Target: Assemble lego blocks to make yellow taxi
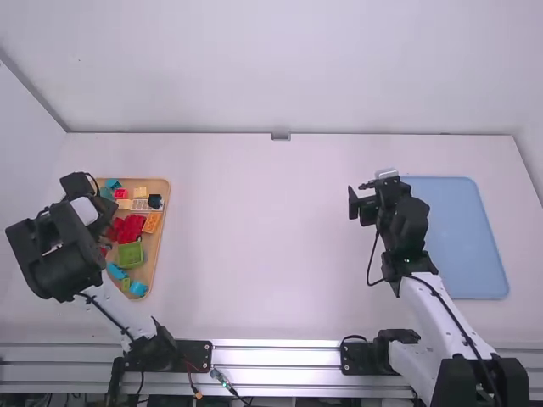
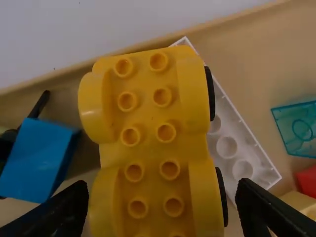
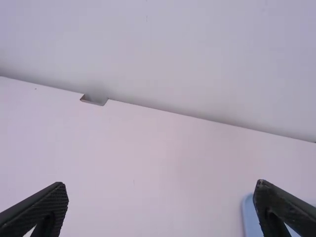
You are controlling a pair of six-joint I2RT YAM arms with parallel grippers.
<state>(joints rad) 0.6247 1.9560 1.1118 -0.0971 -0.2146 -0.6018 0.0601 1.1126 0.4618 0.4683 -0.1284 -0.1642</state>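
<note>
Where the left arm hid much of the tan tray's (image 1: 159, 242) left edge, the left gripper (image 1: 102, 209) hung with its fingers parted around the yellow wheeled base (image 2: 148, 113), one end cut off at the wrist view's border. Left of the blue tray (image 1: 462, 237), whose far left corner was hidden, the right gripper (image 1: 361, 195) gaped above the worktop (image 1: 263, 254).

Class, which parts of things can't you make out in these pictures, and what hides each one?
- High view: the wooden tray's left side, under the left arm.
- Left wrist view: the yellow piece's near end, cut by the bottom edge.
- Left wrist view: part of the white plate, behind the yellow piece.
- Right wrist view: most of the blue board, cut by the edges.
</note>
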